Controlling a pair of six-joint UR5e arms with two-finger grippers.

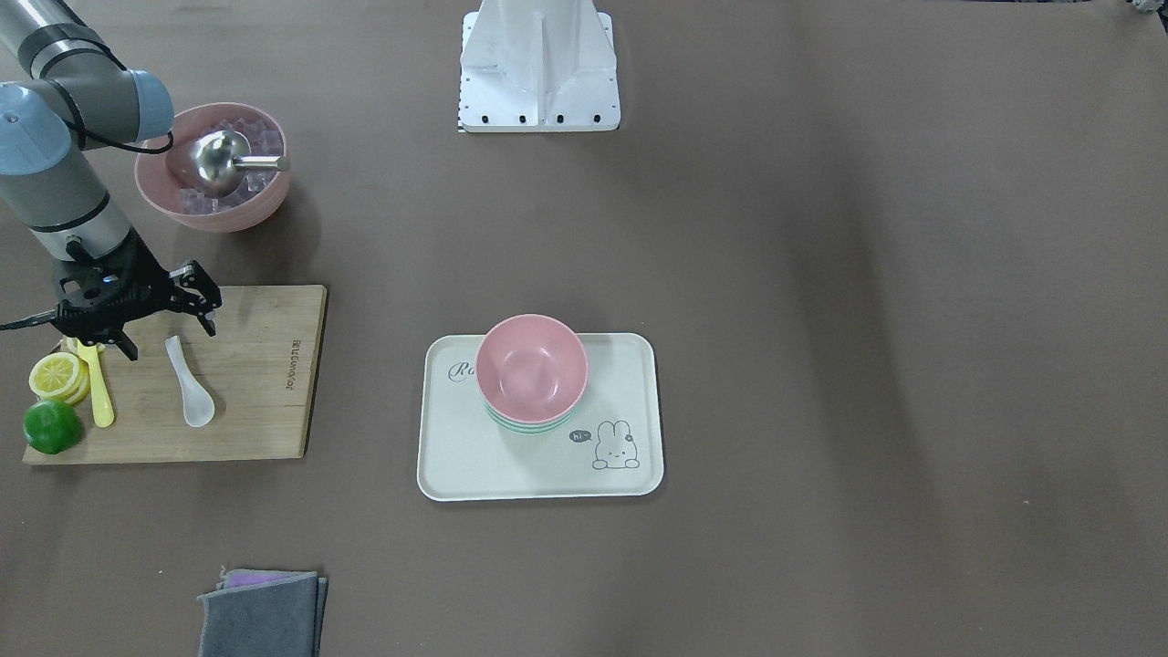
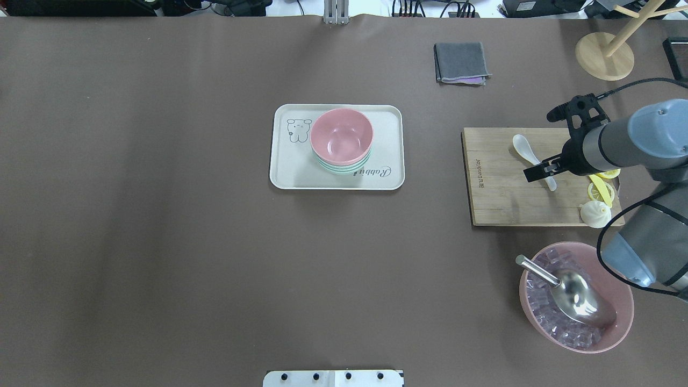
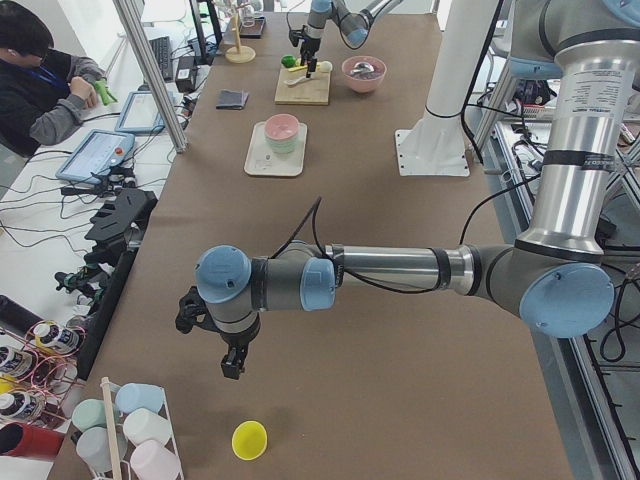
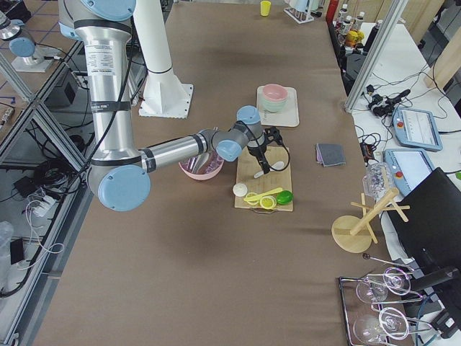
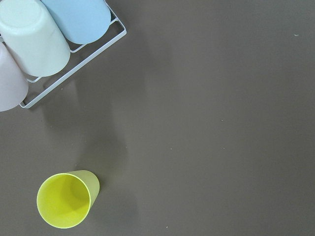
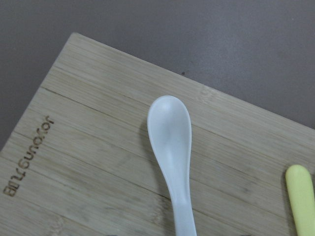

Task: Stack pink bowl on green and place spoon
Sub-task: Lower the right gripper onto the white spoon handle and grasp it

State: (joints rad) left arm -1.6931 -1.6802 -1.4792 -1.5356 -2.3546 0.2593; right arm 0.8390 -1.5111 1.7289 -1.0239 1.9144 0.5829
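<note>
Just above spoon point(image 1: 190, 394), right hand point(image 1: 167, 334) spread, well inside board point(image 1: 265, 383) edges.

On the counter point(image 1: 821, 365), a board point(image 1: 265, 401) holds a lime point(image 1: 51, 426), lemon slices point(image 1: 57, 374) and a yellow knife point(image 1: 99, 401); a grey cloth point(image 1: 260, 616) lies apart.

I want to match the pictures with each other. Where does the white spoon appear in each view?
Front-facing: spoon at lower left, on the wooden board.
Overhead: at the right, on the board.
Exterior left: too small to pick out; the board is far, at the top.
Exterior right: near the centre.
Left wrist: not in it.
Right wrist: centre.
Shared landmark: the wooden board.
</note>
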